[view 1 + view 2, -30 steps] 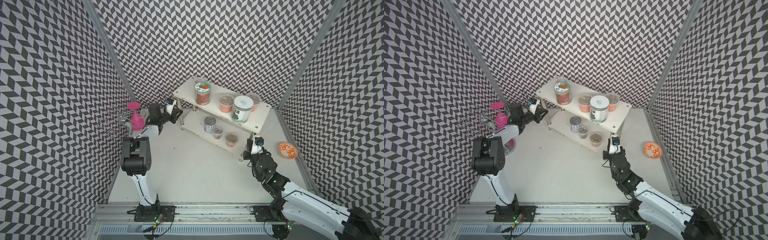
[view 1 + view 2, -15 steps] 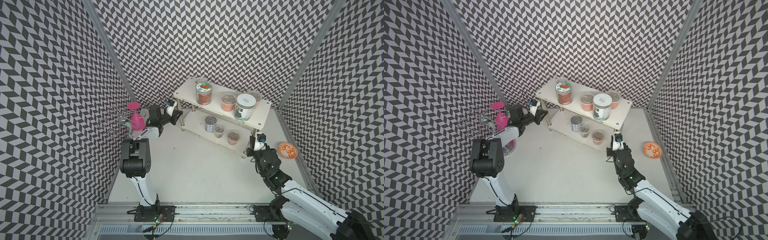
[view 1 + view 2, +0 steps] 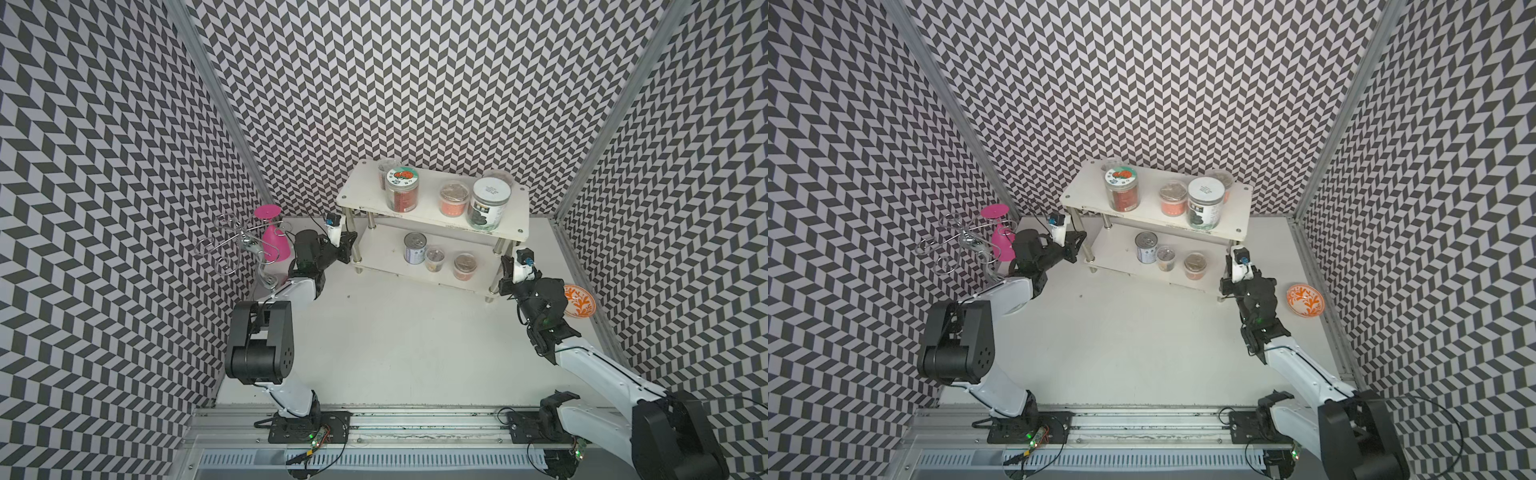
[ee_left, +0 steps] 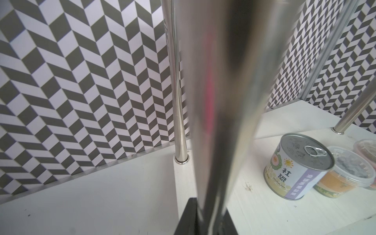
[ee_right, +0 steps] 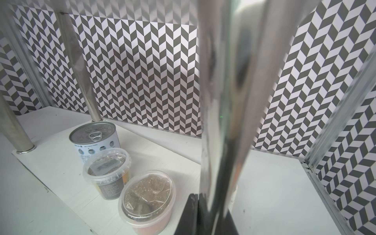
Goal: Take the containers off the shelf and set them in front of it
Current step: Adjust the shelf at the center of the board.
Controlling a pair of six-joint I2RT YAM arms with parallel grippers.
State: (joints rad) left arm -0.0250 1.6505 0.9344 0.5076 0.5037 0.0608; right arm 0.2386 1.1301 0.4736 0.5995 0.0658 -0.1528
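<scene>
The pull-tab can [image 4: 297, 168], labelled "社恐", stands beside two clear lidded tubs [image 5: 107, 173] on the lower tier of the white shelf [image 3: 361, 187], which sits on the desk [image 3: 395, 353]. The left end effector [image 3: 350, 245] and right end effector [image 3: 504, 268] each clench the shelf by a chrome leg [image 4: 223, 101].

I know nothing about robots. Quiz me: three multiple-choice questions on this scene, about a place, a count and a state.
1. The silver can stands on: A) the top tier B) the lower tier C) the table.
2. Containers on the lower tier: A) one B) five C) three.
3. The left arm's jaws are: A) shut on a chrome shelf leg B) open C) holding the pink goblet.
Answers: 1 B, it stands beside two tubs; 2 C, can plus those tubs; 3 A, the leg runs between them.
</scene>
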